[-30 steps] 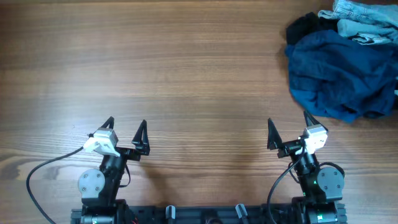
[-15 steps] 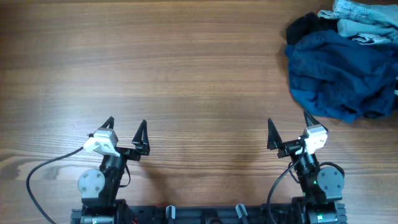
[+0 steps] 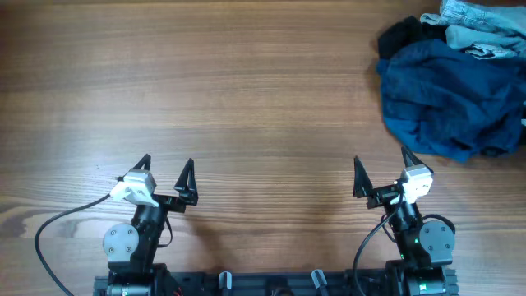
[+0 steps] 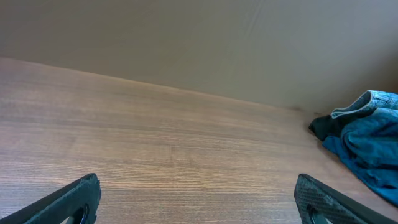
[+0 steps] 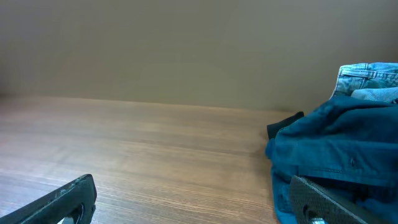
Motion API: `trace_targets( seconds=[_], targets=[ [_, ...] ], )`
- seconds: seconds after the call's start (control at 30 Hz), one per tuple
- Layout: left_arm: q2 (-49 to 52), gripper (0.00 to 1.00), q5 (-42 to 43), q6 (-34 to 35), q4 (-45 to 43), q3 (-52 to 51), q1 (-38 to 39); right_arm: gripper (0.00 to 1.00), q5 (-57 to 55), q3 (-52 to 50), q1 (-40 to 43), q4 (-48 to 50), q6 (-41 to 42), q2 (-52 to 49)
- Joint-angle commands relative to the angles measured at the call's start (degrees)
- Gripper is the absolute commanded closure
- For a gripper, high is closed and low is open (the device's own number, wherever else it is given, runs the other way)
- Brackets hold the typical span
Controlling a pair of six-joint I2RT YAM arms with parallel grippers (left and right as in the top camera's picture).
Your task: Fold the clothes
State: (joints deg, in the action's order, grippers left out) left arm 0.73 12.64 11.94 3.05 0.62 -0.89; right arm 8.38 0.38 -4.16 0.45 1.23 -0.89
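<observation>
The clothes lie in a heap at the table's far right: a crumpled blue garment [image 3: 448,94] on top, a black piece [image 3: 400,34] behind it and pale denim [image 3: 481,25] at the back. The blue garment also shows in the left wrist view [image 4: 370,152] and in the right wrist view [image 5: 339,155]. My left gripper [image 3: 167,169] is open and empty near the front edge, far left of the heap. My right gripper [image 3: 382,169] is open and empty, a short way in front of the heap and not touching it.
The wooden table [image 3: 230,90] spreads wide and bare to the left of the heap. A plain wall [image 4: 186,43] rises behind its far edge. Both arm bases stand at the front edge.
</observation>
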Motion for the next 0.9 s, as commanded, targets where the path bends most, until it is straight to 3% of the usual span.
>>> trace_targets(
  seconds=[0.0,0.63,0.7,0.8,0.87],
  targets=[
    [-0.3,0.00,-1.0,0.3,0.3,-0.3,-0.4,0.00,0.7,-0.1,0.3,0.2,0.4,0.2],
    [-0.3,0.00,-1.0,0.3,-0.3,-0.3,-0.4,0.00,-0.4,-0.1,0.3,0.2,0.5,0.2],
    [-0.3,0.00,0.5,0.6,-0.4,-0.3,-0.4,0.00,-0.2,-0.1,0.3,0.2,2.9,0.2],
    [-0.3,0.00,5.0,1.3,-2.1,-0.3,-0.4,0.00,0.6,-0.1,0.3,0.3,12.7,0.2],
    [-0.3,0.00,6.0,5.5,-2.7,-0.3,-0.4,0.00,3.8,-0.1,0.3,1.6,14.7,0.2]
  ],
)
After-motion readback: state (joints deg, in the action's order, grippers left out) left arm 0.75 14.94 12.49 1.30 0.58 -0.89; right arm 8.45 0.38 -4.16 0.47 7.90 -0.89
